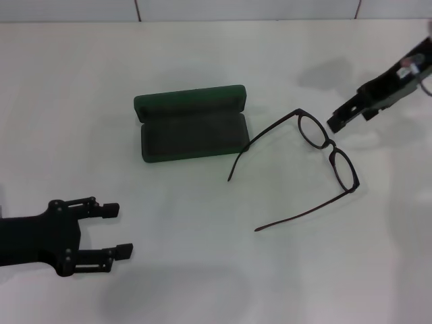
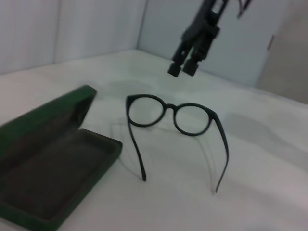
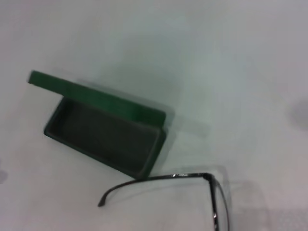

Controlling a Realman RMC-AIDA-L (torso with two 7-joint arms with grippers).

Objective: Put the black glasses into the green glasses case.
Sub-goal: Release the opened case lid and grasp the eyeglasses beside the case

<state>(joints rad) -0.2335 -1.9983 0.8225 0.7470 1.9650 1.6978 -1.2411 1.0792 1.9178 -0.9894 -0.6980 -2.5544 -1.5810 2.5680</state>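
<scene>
The green glasses case (image 1: 192,125) lies open at mid table, lid raised at the far side and its dark lining bare; it also shows in the left wrist view (image 2: 53,159) and the right wrist view (image 3: 108,132). The black glasses (image 1: 329,143) lie unfolded to its right, one temple tip next to the case; they also show in the left wrist view (image 2: 169,111) and partly in the right wrist view (image 3: 192,180). My right gripper (image 1: 335,123) hovers just above and behind the bridge, empty, fingers wide apart; it also shows in the left wrist view (image 2: 183,68). My left gripper (image 1: 116,231) is open and empty at the near left.
The white table (image 1: 216,283) carries only the case and the glasses. A wall (image 1: 202,8) runs along its far edge.
</scene>
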